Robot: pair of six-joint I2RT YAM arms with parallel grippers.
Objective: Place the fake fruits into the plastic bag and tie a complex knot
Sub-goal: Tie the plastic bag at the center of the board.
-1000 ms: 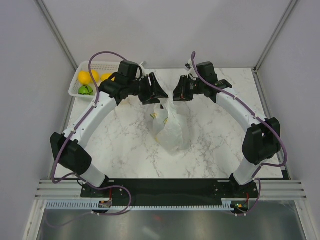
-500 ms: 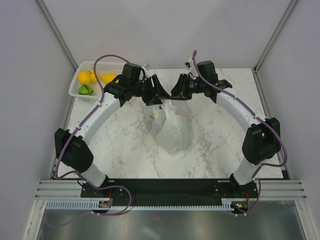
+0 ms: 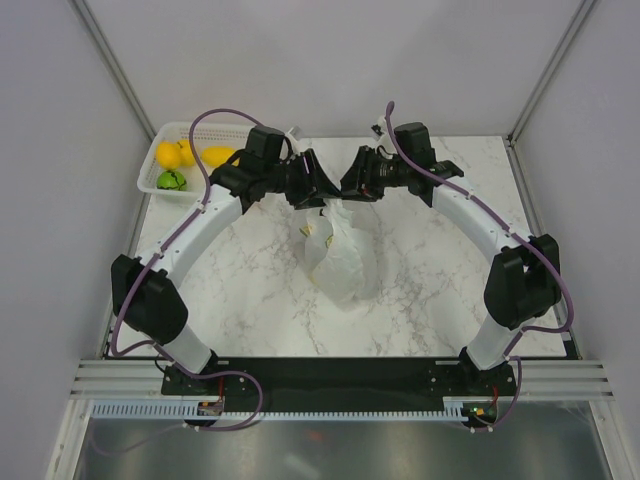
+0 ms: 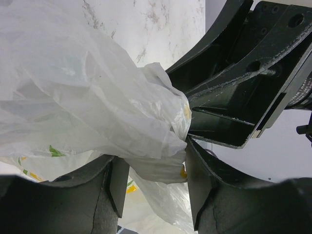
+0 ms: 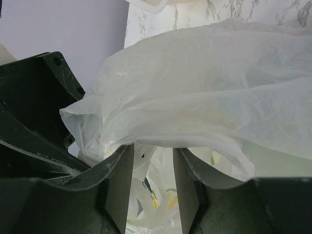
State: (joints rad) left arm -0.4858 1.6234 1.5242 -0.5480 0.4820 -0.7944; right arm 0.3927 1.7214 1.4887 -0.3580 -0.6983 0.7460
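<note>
Lab test cell: grey panels point(image 3: 330, 60), marble tabletop point(image 3: 250, 290).

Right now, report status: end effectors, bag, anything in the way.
Left end effector and right end effector both at the plastic bag top, film between the fingers. No finished knot visible. Fake fruits remain in basket. Nothing in the way.

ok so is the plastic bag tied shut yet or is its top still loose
Loose: no knot shows. The plastic bag has its top film gathered between the left tool and the right tool.
</note>
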